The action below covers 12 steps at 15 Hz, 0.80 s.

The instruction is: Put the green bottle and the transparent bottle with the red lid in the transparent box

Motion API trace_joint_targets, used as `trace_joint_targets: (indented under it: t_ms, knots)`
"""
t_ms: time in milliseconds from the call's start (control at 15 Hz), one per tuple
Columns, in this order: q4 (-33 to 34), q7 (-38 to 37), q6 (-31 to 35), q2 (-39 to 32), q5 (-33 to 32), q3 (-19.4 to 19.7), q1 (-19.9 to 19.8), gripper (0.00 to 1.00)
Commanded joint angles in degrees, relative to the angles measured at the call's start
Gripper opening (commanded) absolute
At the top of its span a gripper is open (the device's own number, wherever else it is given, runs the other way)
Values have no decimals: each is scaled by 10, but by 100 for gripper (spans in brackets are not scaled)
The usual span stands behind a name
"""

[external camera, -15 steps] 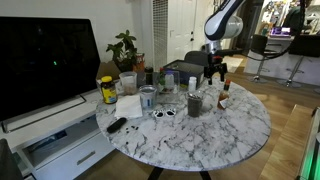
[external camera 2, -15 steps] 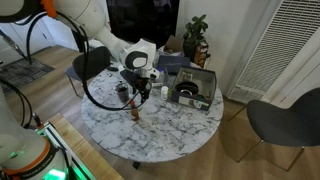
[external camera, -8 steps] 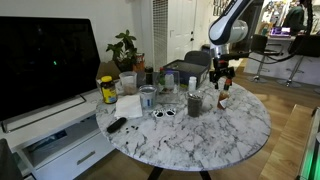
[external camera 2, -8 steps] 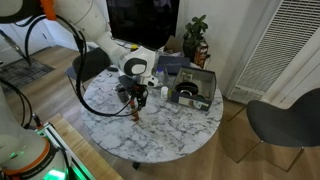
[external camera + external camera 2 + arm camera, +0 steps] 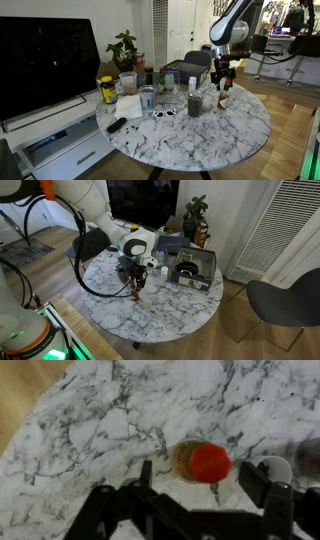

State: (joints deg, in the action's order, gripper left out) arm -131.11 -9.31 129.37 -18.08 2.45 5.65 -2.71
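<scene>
- Exterior view, side-on: a round table (image 5: 232,132) with a white, grey-veined marble top carries a cluster of jars and cups on its far half.
- The gripper (image 5: 221,82) hangs from the white arm, pointing straight down over the table's right part.
- The transparent bottle with the red lid (image 5: 222,99) stands upright directly under it, long axis vertical. At this size it cannot be told whether the fingers touch it.
- The transparent box (image 5: 183,68), rectangular clear plastic with a darker rim, sits near the bottle, beyond the jars.
- A jar with a yellow label (image 5: 107,91) stands at the opposite end of the cluster.
- The green bottle can be singled out among the dark jars.
- Exterior view, from above: the gripper (image 5: 135,278) is over the table's (image 5: 172,312) near-left part, with the red-lidded bottle (image 5: 136,289) below it.
- The box (image 5: 208,268) is well apart from them across the top. Only this view shows dark items inside it.
- Wrist view: the camera looks down the bottle's axis. The round, bright red cap (image 5: 210,462) faces the lens, and a rim of the clear body shows around it.
- The gripper (image 5: 197,468) has its jaws wide. One black finger (image 5: 146,472) is on each side of the bottle, with marble (image 5: 100,420) showing in both gaps.
- A pale round-topped object (image 5: 276,468) lies just beyond one finger.
</scene>
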Motion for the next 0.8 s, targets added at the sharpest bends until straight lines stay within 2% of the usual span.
trace_joint_targets:
  t_ms: [0,67,133,267,467,533,733]
  knots:
    - [-25,-7,6,19,-1,4,-4,63]
    - [-27,-7,8,20,-1,4,-5,57]
    - [-28,-5,8,21,-1,5,-5,44]
    - [-32,-2,8,25,0,5,-6,32]
    - [-33,-1,5,30,0,3,-5,21]
    - [-34,-1,6,32,-2,4,-5,7]
    - [-34,2,3,40,-5,3,-4,7]
